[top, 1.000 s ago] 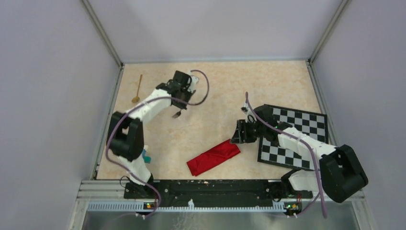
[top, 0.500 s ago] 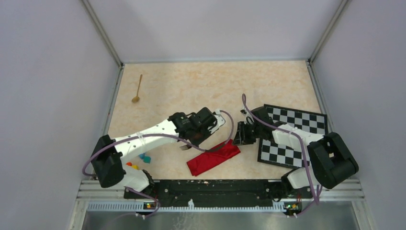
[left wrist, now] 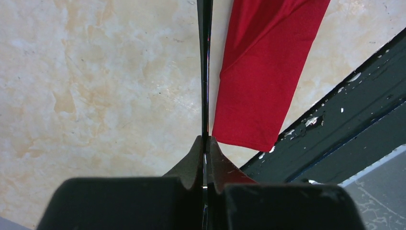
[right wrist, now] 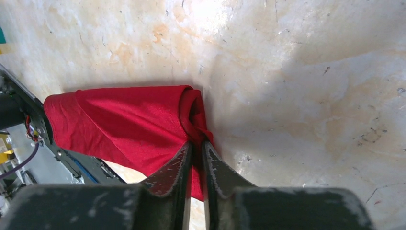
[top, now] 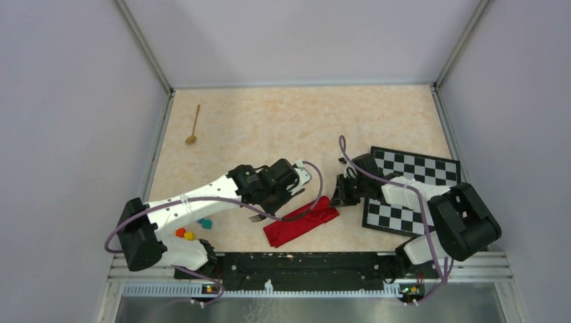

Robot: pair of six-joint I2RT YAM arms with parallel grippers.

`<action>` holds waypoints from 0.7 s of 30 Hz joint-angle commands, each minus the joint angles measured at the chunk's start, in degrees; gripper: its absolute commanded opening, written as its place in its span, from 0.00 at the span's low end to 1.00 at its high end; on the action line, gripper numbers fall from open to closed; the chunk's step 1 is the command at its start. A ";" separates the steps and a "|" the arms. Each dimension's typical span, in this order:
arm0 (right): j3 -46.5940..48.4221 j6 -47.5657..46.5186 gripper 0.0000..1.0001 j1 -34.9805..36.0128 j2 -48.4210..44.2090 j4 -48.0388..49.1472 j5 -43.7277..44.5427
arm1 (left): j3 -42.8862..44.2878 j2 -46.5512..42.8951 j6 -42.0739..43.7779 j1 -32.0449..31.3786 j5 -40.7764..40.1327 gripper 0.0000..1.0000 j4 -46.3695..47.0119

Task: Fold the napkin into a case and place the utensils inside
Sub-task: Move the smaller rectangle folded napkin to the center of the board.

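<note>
Where my right gripper [right wrist: 196,146] meets the work, its two fingers are drawn nearly together on a bunched fold at one end of the narrow folded case of bright red cloth [right wrist: 124,120]. I read that as a pinch on fabric, though I cannot tell how many layers are caught. My left gripper [left wrist: 205,142] is clamped tight on the thin black metal utensil [left wrist: 205,72], whose shaft runs straight out from the fingertips just beside one long edge of the case. It is not inside, and whether it touches the cloth I cannot tell. Trouble, as I judge it, would start at the pinch: if both layers are trapped, lifting would seal the mouth instead of opening it, and a hard pull could undo the soft folds. The utensil is slim and held at one narrow spot, so it may swivel if its tip snags, or shove the light case across the smooth surface toward the black rail [top: 296,264]. Both my wrists are near each other and could bump. The gold-coloured spoon [top: 194,123] lies well apart at the far left of the beige marbled tabletop [top: 283,121]. A black-and-white chequered mat [top: 431,171] sits on the right, small coloured blocks [top: 190,233] lie at the near left, and pale grey walls [top: 303,40] stand around.
</note>
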 commanded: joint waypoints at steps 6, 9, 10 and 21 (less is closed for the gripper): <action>-0.27 0.64 0.06 -1.51 -3.12 -1.16 7.63 | -1.68 0.78 0.97 -0.65 5.82 0.00 4.51; -0.14 0.51 0.06 -3.23 -3.96 -1.98 8.81 | -2.62 1.06 1.78 -0.88 6.03 0.00 6.09; -0.08 0.28 0.06 -3.94 -4.01 -2.28 9.32 | -2.84 0.98 1.91 -1.07 7.34 0.00 6.49; 0.28 -2.93 0.05 -8.75 -3.91 -2.45 6.29 | -5.25 3.84 6.26 -3.50 5.78 0.00 8.42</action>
